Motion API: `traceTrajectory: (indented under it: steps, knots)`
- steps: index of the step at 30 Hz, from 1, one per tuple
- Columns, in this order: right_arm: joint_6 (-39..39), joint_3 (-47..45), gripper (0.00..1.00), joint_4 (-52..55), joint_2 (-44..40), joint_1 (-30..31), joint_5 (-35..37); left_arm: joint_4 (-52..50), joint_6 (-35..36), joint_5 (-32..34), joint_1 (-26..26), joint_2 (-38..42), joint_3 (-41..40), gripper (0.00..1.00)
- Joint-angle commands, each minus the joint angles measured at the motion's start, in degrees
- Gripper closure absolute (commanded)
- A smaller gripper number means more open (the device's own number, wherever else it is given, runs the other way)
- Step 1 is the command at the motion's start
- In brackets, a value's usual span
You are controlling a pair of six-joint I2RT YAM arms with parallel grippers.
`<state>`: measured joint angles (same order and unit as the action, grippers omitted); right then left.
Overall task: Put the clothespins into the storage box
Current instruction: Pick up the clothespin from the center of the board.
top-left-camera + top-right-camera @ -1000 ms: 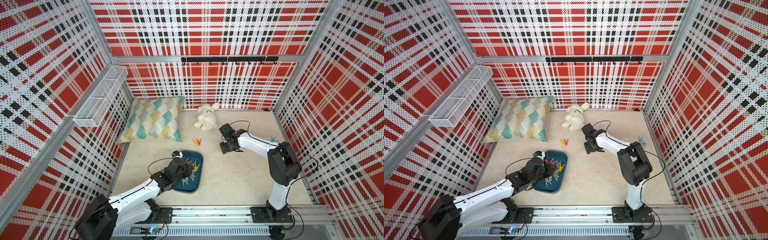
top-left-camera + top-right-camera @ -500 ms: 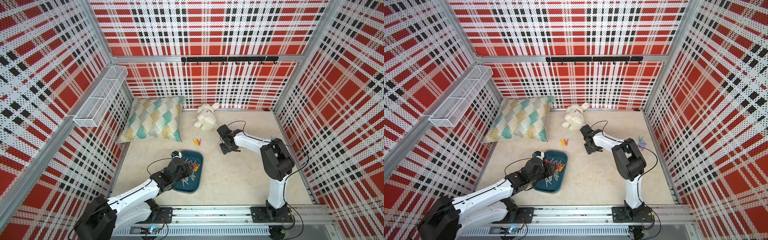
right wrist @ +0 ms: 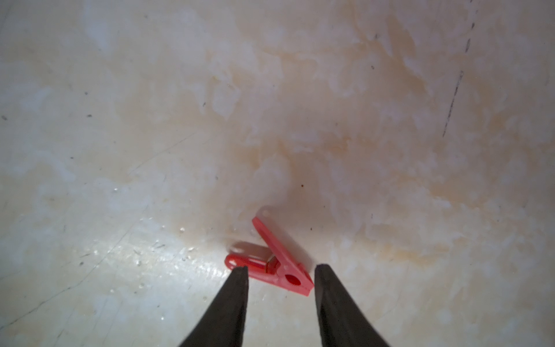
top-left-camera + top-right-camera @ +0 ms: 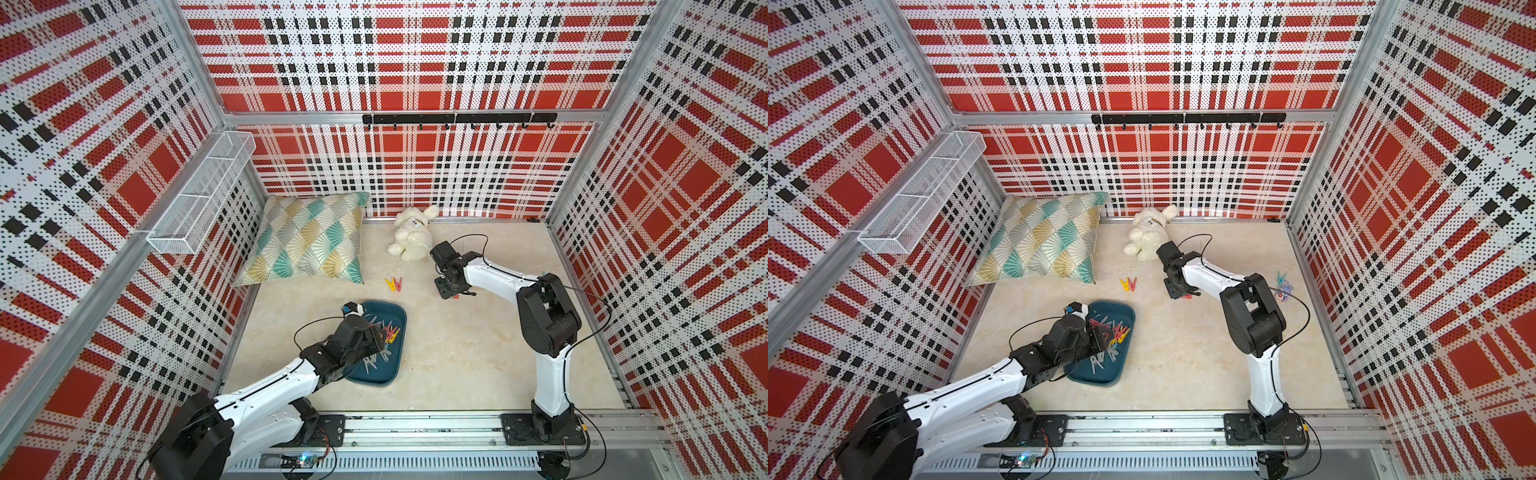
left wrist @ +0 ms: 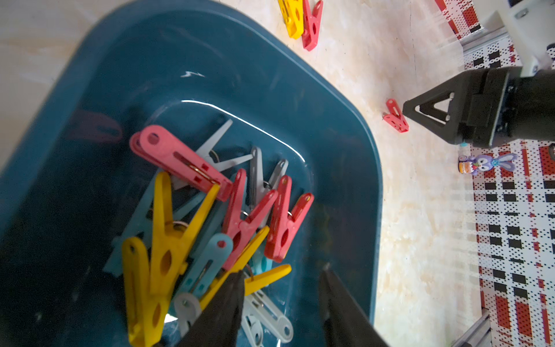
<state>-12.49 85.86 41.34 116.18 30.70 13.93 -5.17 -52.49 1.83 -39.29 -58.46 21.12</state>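
**Item 1. Storage box** (image 4: pixel 386 311): dark teal tray, set near the front edge of the desk (image 4: pixel 465 357), left of the middle.

**Item 2. Clothespins** (image 5: pixel 240 216): a mixed heap of red, yellow, light blue and grey pegs is piled in the box, some crossed over others.

**Item 3. Left gripper** (image 5: pixel 280 276): held over the near end of the heap. The jaws are parted a modest way and nothing is seen between them.

**Item 4. Red clothespin** (image 3: pixel 276 264): laid flat on the bare desk, right of the middle and well apart from the box.

**Item 5. Right gripper** (image 3: pixel 280 270): lowered over the red clothespin, with a narrow gap between the jaws and one finger placed at each end of the peg. Whether the fingers press on it cannot be told.

**Item 6. Yellow and red pair** (image 4: pixel 394 284): two pegs laid side by side on the desk, between the box and the plush toy (image 4: pixel 409 239).

**Item 7. Teal clothespin** (image 4: pixel 1282 277): found near the right edge, just beside a small purple figure (image 4: pixel 1284 293).

**Item 8. Patterned pillow** (image 4: pixel 307 241): propped in the back left corner.

**Item 9. Fittings:** a white wire basket (image 4: pixel 199 195) is fixed on the left wall, and a black hook rail (image 4: pixel 457 118) on the back wall.
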Motion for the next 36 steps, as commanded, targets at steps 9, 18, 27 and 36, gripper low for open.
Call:
traceTrajectory:
  steps: [9, 18, 27, 36]
  knots:
    - [-0.15, 3.87, 0.62, 0.85, 5.77, -1.42, -1.82, 0.69, 0.19, 0.33, 0.62, 0.62, -0.03, 0.54]
    - [-1.02, 3.31, 0.82, 0.45, 6.10, -1.87, -1.81, 0.69, 0.37, 0.37, 0.70, 0.79, 0.62, 0.54]
    - [-4.01, 1.07, 0.97, 0.05, 1.96, -1.86, -5.80, 1.40, 1.98, 0.66, 0.70, 1.12, 3.94, 0.50]
    - [-8.56, -1.57, 1.00, -1.81, -4.38, -1.87, -14.47, 6.48, 2.96, -1.11, 0.70, -1.39, 6.91, 0.49]
